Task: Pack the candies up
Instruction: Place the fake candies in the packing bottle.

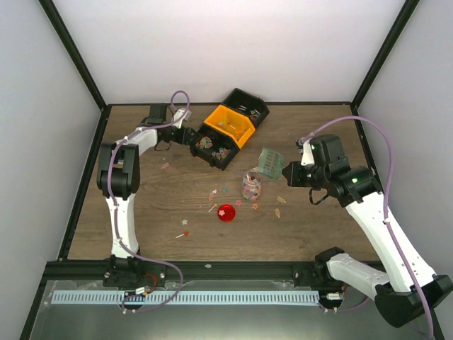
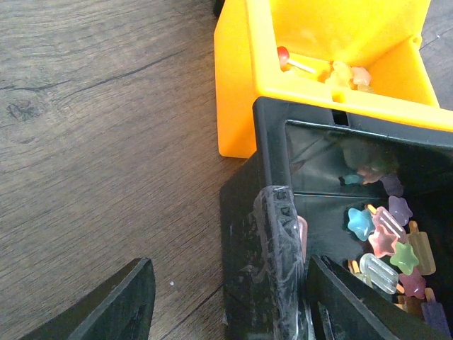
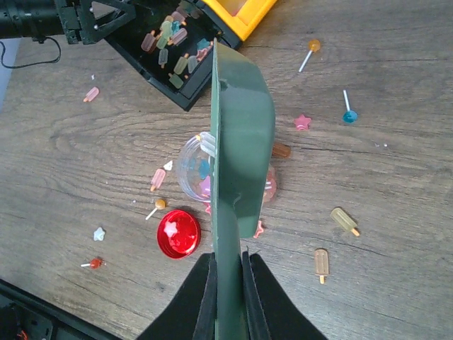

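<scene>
Candies (image 3: 205, 187) in jar (image 3: 185, 166) under R end effector (image 3: 228, 258) scoop (image 3: 241, 142).

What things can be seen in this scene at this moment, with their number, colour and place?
jar: one, clear, centre
lid: one, red, near the jar
scoop: one, green, held close to the jar
orange bin: one, orange, far side
black bins: two, black, either side of the orange bin
candies: many, mixed colours, scattered on the table, others in the jar and bins
left end effector: one, black, open astride a black bin's wall
right end effector: one, black, shut on the scoop
</scene>
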Robot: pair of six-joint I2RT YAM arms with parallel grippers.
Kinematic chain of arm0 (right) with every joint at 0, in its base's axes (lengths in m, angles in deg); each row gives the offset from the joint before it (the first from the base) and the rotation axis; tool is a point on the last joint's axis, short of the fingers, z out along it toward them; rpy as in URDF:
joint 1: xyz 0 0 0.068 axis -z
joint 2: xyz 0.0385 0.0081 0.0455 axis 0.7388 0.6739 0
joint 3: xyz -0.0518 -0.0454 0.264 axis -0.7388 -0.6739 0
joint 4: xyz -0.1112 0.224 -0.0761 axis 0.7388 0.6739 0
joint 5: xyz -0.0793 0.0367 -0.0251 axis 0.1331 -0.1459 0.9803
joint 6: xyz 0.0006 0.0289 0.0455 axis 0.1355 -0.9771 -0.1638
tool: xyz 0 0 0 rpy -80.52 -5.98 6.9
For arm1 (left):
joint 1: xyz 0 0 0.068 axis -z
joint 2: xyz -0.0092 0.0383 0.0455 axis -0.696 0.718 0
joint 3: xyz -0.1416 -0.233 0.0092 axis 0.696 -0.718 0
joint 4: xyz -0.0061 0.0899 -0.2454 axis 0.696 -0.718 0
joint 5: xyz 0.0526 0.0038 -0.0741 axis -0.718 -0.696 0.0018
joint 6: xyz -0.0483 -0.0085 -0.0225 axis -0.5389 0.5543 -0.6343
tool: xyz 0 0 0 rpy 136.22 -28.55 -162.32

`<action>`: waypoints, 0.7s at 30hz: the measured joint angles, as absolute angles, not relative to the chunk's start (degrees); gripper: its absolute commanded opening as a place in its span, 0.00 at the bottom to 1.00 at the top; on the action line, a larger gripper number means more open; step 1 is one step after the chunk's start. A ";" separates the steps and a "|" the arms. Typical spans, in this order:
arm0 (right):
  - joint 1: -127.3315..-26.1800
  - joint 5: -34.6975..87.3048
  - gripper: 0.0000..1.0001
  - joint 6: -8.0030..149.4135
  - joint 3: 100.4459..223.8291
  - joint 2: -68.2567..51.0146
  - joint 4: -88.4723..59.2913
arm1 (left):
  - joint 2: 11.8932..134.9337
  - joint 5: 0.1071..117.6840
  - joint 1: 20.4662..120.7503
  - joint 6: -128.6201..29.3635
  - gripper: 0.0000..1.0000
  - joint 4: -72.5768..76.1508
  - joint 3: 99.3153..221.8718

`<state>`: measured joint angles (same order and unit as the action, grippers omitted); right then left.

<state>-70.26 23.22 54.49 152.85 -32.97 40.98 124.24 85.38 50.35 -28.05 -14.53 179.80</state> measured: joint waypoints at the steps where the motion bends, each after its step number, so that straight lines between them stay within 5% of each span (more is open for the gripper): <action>1: -70.81 23.46 0.01 54.49 153.20 -32.86 41.17 | 124.24 85.38 50.35 -28.05 0.60 -14.53 179.80; 21: -79.35 30.50 0.01 51.28 157.55 -29.21 46.00 | 124.24 85.42 50.31 -28.05 0.60 -14.53 179.80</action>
<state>-79.35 30.50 51.28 157.55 -29.21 46.00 124.24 85.42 50.31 -28.05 -14.53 179.80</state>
